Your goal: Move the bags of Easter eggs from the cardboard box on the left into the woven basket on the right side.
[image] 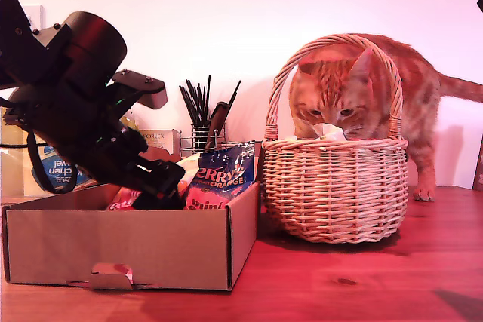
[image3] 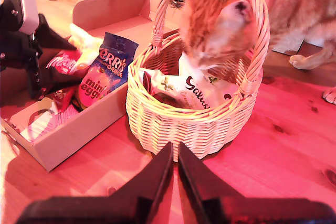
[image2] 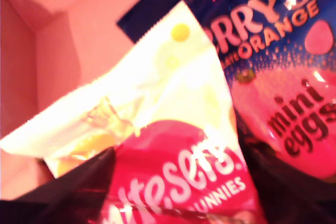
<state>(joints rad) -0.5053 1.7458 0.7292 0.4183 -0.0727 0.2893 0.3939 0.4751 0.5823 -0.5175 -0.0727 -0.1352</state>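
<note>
Red glossy bag with yellow top, white lettering, lies in the cardboard box. Your first claw grips its lower edge. Your second claw, nearly closed, hovers before the woven basket.

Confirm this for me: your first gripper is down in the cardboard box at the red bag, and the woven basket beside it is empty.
Not quite. The woven basket isn't empty: the second wrist view shows a cream bag already inside, with a ginger cat nosing in. My first gripper is in the cardboard box at the red bag.
</note>
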